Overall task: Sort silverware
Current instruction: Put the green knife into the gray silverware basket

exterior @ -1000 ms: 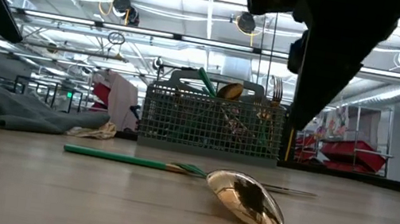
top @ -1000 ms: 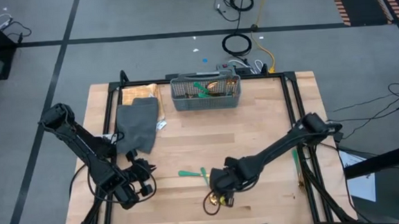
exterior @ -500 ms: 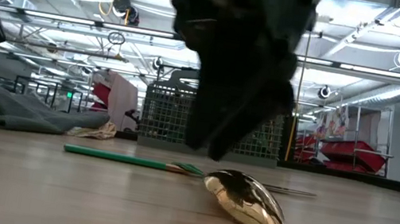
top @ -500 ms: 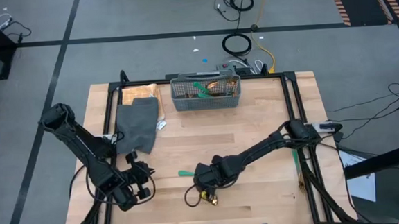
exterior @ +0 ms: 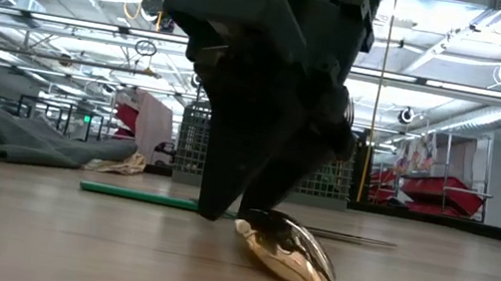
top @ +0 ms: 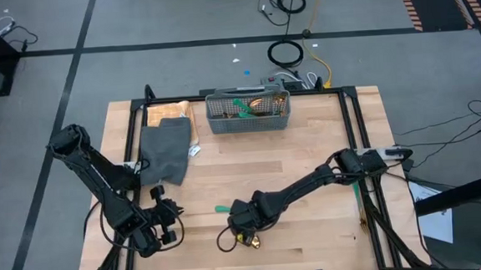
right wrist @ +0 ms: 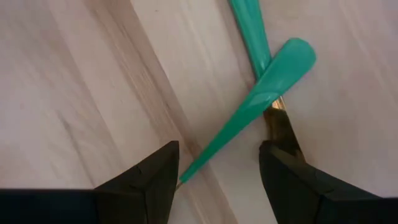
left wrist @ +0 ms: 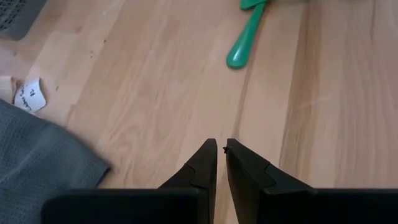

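Two green-handled utensils lie crossed between my right gripper (right wrist: 219,171) fingers, which stand spread wide on either side of the upper green handle (right wrist: 261,93) without pinching it. That gripper is down at the table's (top: 325,146) near middle, and from table height its dark body reaches to a gold spoon bowl (exterior: 286,250) resting on the wood; whether it touches I cannot tell. One of the two green handles (exterior: 136,195) lies flat behind. My left gripper (left wrist: 220,163) waits near the near-left corner, fingers almost together with a thin gap, gripping nothing. Farther back, a grey folded cloth (top: 164,150) lies at the left, and the grey mesh basket (top: 248,112) at the far edge holds more silverware (top: 245,106).
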`<state>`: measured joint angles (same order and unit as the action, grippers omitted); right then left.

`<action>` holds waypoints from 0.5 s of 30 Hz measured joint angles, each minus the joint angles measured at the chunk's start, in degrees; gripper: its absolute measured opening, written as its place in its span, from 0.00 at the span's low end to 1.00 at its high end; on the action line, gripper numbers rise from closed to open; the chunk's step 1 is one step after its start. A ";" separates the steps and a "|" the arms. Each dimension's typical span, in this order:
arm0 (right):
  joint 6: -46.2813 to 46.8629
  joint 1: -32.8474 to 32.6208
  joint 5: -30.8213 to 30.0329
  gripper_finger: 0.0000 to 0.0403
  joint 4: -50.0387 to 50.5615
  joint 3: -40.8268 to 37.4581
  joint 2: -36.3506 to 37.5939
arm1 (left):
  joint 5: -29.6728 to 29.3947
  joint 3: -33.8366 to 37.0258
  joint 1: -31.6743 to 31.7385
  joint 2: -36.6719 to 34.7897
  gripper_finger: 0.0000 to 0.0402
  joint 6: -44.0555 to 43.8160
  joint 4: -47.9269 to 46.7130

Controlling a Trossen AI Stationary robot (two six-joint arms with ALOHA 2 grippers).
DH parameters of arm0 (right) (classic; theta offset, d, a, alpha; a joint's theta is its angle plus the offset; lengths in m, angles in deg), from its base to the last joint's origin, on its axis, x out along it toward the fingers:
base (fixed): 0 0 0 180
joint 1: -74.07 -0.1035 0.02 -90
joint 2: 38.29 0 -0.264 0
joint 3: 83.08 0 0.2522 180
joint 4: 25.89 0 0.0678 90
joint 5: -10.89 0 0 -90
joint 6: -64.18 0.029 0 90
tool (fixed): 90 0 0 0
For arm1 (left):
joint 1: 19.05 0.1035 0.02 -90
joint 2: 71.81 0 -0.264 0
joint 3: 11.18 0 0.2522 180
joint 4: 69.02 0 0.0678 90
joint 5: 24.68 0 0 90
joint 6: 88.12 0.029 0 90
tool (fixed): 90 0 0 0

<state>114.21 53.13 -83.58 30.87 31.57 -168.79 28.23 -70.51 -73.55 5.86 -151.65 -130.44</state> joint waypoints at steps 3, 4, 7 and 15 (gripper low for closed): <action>0.31 -0.03 0.41 0.52 1.61 1.78 0.42 | 0.01 0.00 -0.20 0.00 0.11 -0.04 -0.88; 0.31 -0.11 0.35 0.52 2.62 2.81 0.55 | 0.01 0.00 -0.30 0.00 0.11 -0.04 -1.10; 0.32 -0.18 0.11 0.52 5.51 4.52 1.05 | -0.01 0.00 -0.44 0.00 0.11 -0.02 -1.09; 1.32 -0.12 -0.48 0.52 6.52 3.62 0.88 | -0.03 0.00 -0.41 0.00 0.11 -0.02 -1.22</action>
<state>115.53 53.01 -84.06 37.40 35.19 -167.91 28.20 -70.51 -73.96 5.86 -151.67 -131.65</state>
